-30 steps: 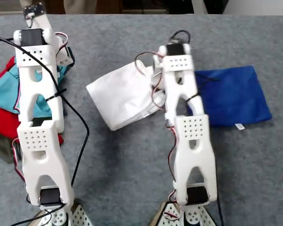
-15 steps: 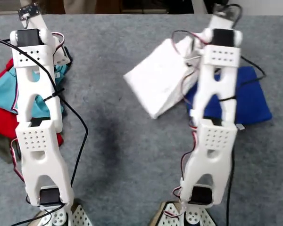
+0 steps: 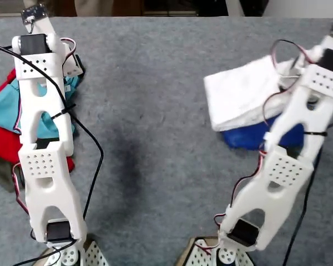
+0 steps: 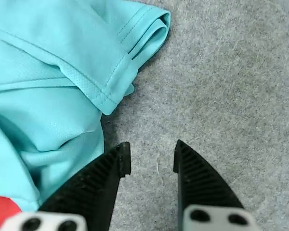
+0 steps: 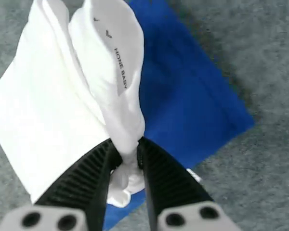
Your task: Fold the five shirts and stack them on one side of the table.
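Item: stacking step. Your right jaws grip the folded white shirt (image 3: 238,97) above the blue shirt (image 3: 245,138); left jaws open, empty. Next, likely: lower squarely, release.

The right arm (image 3: 288,160) has swung from the middle of the bench (image 3: 155,111) out to the right, its tool (image 5: 126,147) carrying the white shirt (image 3: 241,100) across, so it now covers most of the blue shirt (image 3: 247,137)

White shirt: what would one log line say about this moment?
right gripper: shut on white shirt | white shirt: folded, held over blue shirt | left gripper: open, beside teal shirt
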Controlling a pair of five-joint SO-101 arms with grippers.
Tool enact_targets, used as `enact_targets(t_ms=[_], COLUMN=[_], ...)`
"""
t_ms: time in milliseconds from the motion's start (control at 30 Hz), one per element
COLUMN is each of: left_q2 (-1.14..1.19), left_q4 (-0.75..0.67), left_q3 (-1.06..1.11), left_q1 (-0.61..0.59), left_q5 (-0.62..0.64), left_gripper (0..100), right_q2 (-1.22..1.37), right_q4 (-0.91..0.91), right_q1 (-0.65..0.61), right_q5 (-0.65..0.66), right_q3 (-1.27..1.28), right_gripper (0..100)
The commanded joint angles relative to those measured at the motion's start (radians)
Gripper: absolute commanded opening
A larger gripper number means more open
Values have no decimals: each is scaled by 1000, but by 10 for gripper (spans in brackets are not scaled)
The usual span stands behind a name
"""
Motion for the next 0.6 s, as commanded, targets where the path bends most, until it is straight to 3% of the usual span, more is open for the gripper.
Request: enact_targets(t_ms=[0, 367, 567], left_q2=[-67, -67, -67], left_q4=[9, 9, 9], left_q3=[-43, -43, -43], left_q1=[2, 2, 2], left_q5=[15, 40, 40], left_gripper=[157, 157, 157], right_q2=[-90, -28, -22], right_q4=[-17, -60, -55], right_q1=[64, 160, 154], right_q5=[20, 25, 26], right_q3=[-19, -30, -21], right_gripper=[4, 5, 9])
